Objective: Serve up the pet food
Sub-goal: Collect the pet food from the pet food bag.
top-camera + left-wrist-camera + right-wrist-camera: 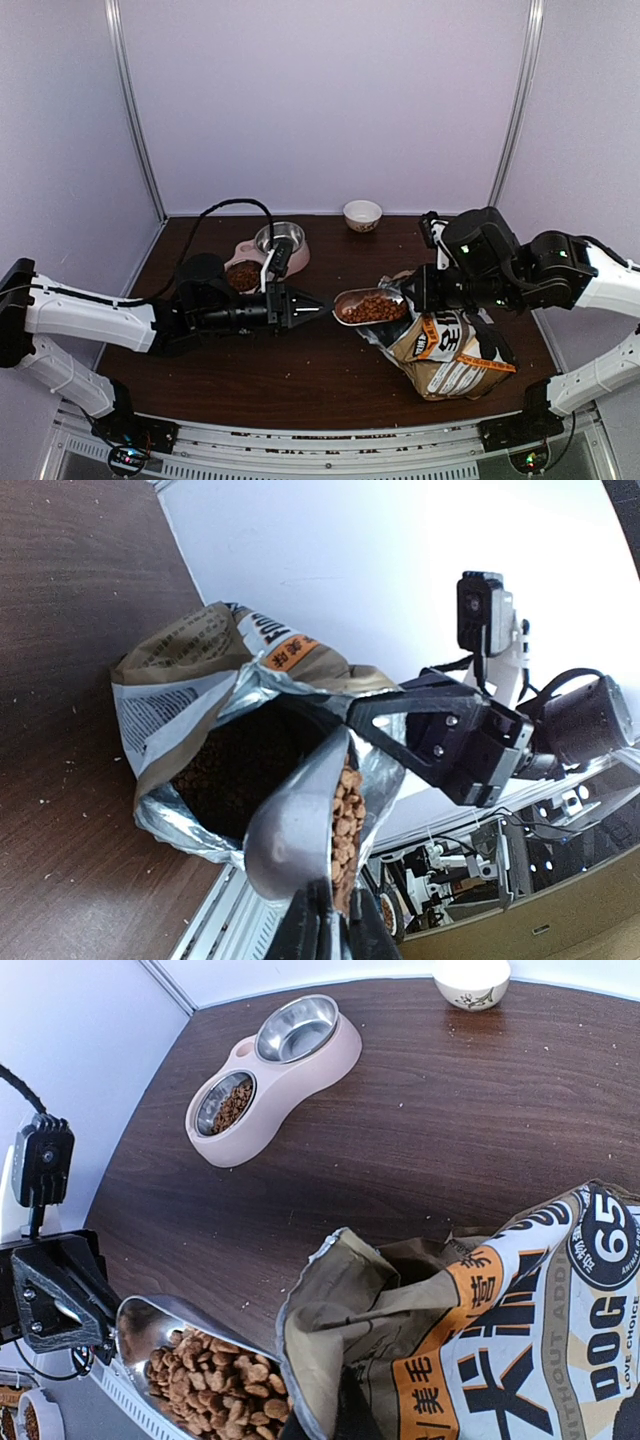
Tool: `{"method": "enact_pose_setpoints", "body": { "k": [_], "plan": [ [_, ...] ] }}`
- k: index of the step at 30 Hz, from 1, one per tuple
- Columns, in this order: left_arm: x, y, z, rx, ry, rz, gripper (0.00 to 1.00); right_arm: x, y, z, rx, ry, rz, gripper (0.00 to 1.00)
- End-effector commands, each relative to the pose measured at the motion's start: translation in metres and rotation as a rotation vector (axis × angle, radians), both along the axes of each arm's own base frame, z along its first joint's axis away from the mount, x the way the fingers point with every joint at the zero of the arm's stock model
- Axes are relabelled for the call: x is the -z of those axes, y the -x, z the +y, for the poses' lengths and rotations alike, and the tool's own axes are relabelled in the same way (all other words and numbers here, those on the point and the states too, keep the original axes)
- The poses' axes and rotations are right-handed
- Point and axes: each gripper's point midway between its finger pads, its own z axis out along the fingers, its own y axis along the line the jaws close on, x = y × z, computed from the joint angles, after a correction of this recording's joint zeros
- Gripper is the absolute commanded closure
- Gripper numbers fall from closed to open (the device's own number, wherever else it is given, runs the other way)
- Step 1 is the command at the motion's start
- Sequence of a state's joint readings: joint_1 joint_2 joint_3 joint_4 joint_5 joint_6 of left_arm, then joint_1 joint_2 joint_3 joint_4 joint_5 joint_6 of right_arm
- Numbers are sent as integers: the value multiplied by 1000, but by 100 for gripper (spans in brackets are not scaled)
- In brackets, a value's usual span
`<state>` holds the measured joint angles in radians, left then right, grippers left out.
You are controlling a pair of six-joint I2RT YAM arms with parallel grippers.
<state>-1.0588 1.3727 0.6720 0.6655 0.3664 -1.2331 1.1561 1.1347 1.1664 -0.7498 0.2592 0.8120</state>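
My left gripper (pixel 318 308) (pixel 332 897) is shut on the handle of a metal scoop (pixel 368 303) (pixel 290 825). The scoop is heaped with pet food (pixel 375 308) (pixel 348 815) (pixel 215 1380) and hangs just outside the mouth of the printed bag (pixel 445 350) (pixel 190 670) (pixel 520 1320). More brown kibble shows inside the bag's silver lining (pixel 235 765). My right gripper (pixel 415 290) (pixel 325 1418) is shut on the bag's rim and keeps the mouth open. The pink double-bowl feeder (pixel 300 258) (pixel 330 1060) stands behind the left gripper, with kibble (pixel 244 277) (pixel 230 1105) in its nearer bowl. The far steel bowl (pixel 281 238) (pixel 297 1028) holds nothing.
A small white bowl (pixel 362 214) (pixel 470 980) stands at the back of the brown table (pixel 340 370). A black cable (pixel 225 205) arcs over the feeder from the left arm. White walls enclose the table on three sides.
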Motion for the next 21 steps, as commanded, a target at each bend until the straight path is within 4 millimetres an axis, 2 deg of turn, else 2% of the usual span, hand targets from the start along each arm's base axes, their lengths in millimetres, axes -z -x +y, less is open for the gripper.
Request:
{"method": "enact_pose_setpoints", "body": {
  "k": [1, 7, 17, 21],
  "plan": [
    [-41, 3, 12, -3, 145, -27, 100, -70, -8, 12, 8, -230, -116, 100],
    [-46, 3, 20, -11, 164, -15, 100, -70, -8, 11, 12, -236, -117, 100],
    [-65, 7, 24, 18, 272, -3, 100, -67, -9, 6, 27, -243, -116, 100],
    [-69, 2, 28, 2, 291, 0, 100, -65, -10, 5, 30, -244, -111, 100]
  ]
}}
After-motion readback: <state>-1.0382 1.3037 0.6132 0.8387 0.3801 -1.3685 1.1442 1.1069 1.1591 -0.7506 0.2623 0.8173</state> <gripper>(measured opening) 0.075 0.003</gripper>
